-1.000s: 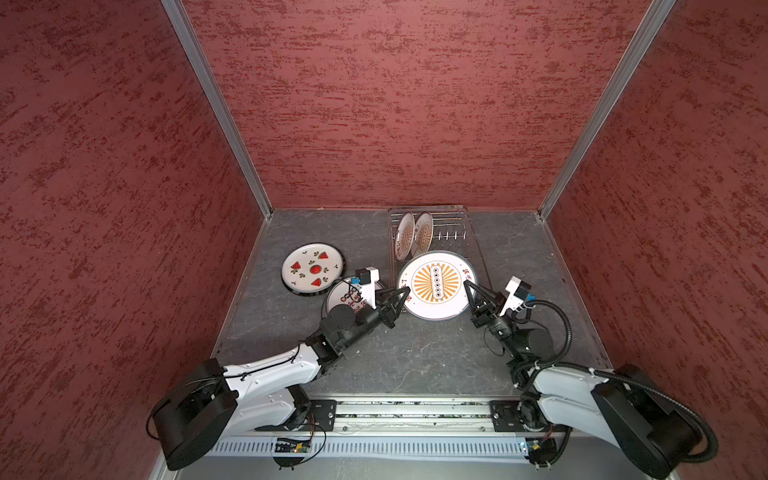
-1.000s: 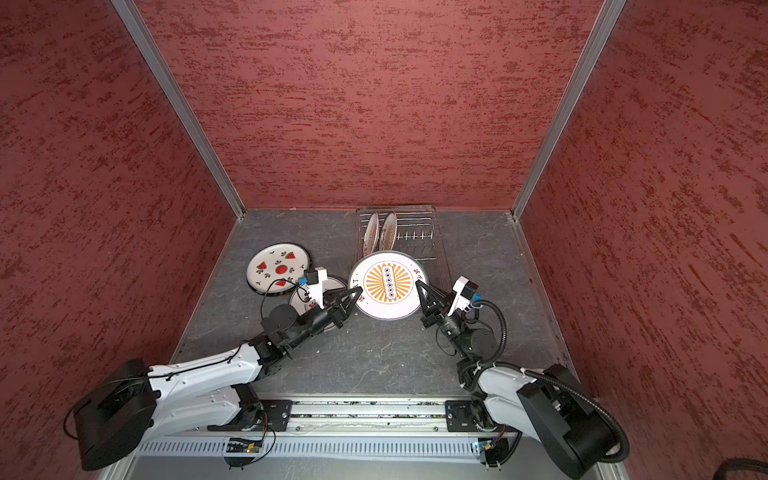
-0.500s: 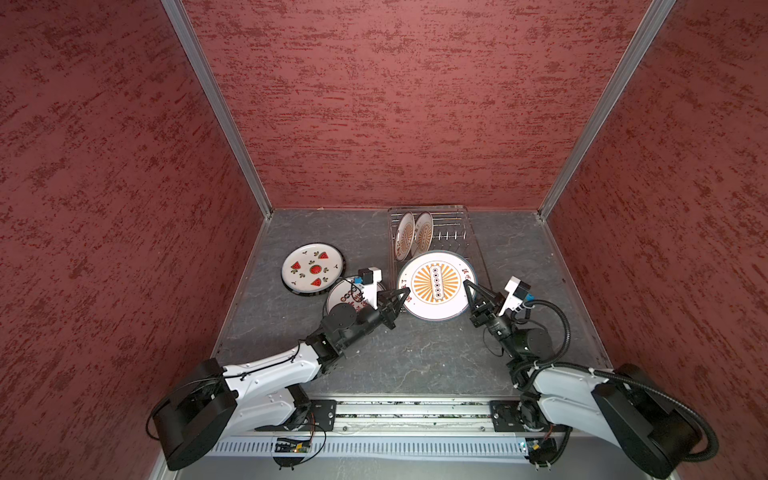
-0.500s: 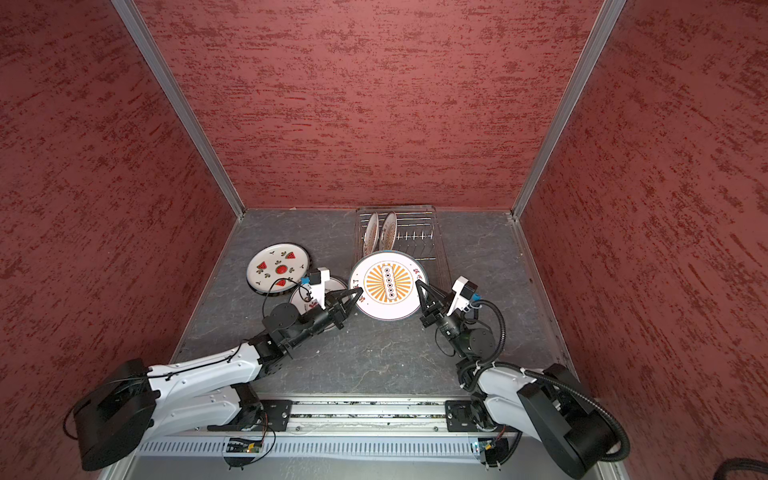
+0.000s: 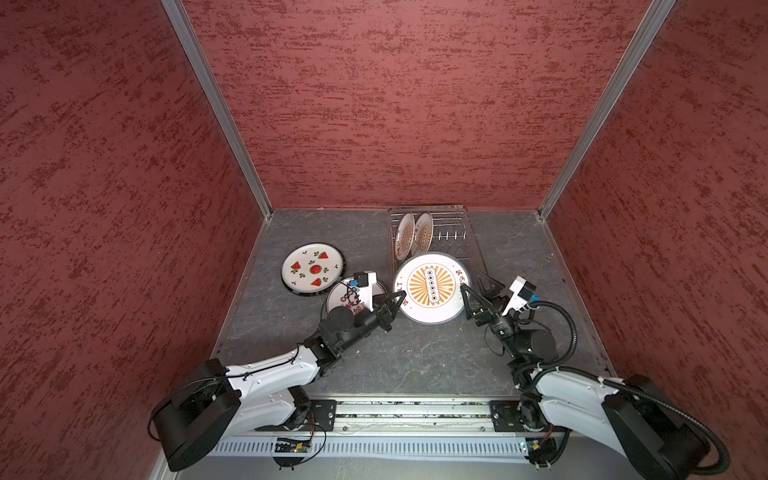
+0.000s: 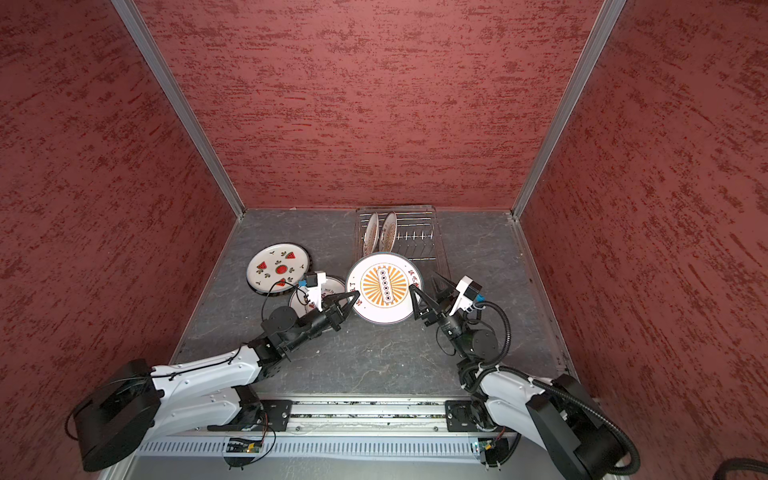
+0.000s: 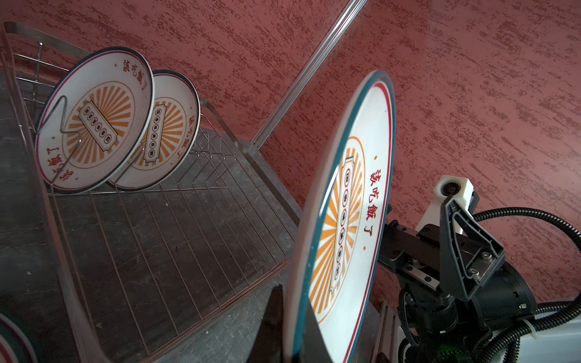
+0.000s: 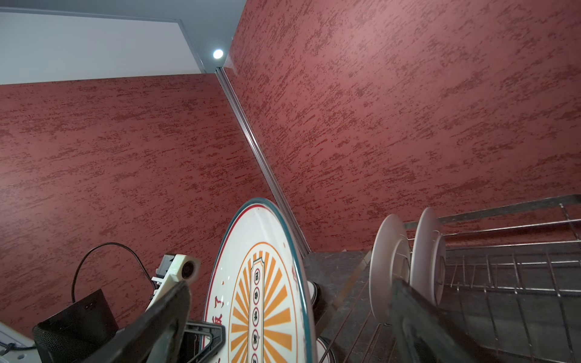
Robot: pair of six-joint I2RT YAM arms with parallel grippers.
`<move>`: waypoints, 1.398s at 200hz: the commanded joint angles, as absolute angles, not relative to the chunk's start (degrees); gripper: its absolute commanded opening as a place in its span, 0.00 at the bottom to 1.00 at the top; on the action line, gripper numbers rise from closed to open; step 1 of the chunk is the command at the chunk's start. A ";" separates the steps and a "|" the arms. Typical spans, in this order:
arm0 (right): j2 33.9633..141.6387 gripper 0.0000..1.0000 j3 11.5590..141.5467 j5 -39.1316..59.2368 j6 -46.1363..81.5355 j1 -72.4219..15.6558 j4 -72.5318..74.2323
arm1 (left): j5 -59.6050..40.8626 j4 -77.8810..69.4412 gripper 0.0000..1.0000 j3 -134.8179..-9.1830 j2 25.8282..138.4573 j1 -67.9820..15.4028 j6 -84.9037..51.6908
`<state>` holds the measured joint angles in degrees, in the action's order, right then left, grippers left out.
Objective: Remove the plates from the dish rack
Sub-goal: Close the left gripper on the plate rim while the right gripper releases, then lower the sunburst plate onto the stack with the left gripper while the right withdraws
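**A:** Where is the big sunburst plate (image 5: 432, 286)?

**B:** Out of the dish rack (image 5: 453, 224), just in front of its near end and between the two arms. Its printed face is tipped up toward the top views.

**A:** Who has it?

**B:** The left gripper (image 5: 400, 297) is pressed together on the plate's left rim. In the left wrist view the dark fingers (image 7: 270, 323) pinch the edge. The right gripper (image 5: 473, 282) is spread wide at the opposite rim. In the right wrist view the plate's edge sits in the gap between its fingers (image 8: 163, 314) (I can't tell whether either one touches it).

**A:** And the rest?

**B:** Two smaller sunburst plates (image 5: 405, 237) (image 5: 424, 235) stand on edge in the prongs at the rack's far left corner, leaning side by side. The rest of the wire floor (image 7: 176, 226) is bare. A watermelon plate (image 5: 311, 268) lies flat on the grey table (image 5: 415, 357), left of the rack. A small plate with red characters (image 5: 336, 300) lies just beside it, partly hidden by the left wrist camera.
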<state>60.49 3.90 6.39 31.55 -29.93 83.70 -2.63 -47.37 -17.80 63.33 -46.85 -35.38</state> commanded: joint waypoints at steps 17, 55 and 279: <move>58.42 0.99 3.60 3.89 31.13 -30.32 83.69 | -0.81 -55.06 0.00 -16.05 60.79 -45.41 -38.26; 58.34 0.99 4.09 7.07 30.31 -30.32 83.44 | 1.10 -55.33 0.00 -13.66 57.47 -43.55 -39.88; 77.24 0.99 34.13 1.61 12.07 -44.55 46.21 | 29.11 -5.43 0.00 -8.44 25.24 -36.59 -67.75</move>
<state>75.40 29.26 4.67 15.64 -42.50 54.52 23.59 -15.07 -6.92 28.53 -37.32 -60.53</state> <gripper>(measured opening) 0.990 0.090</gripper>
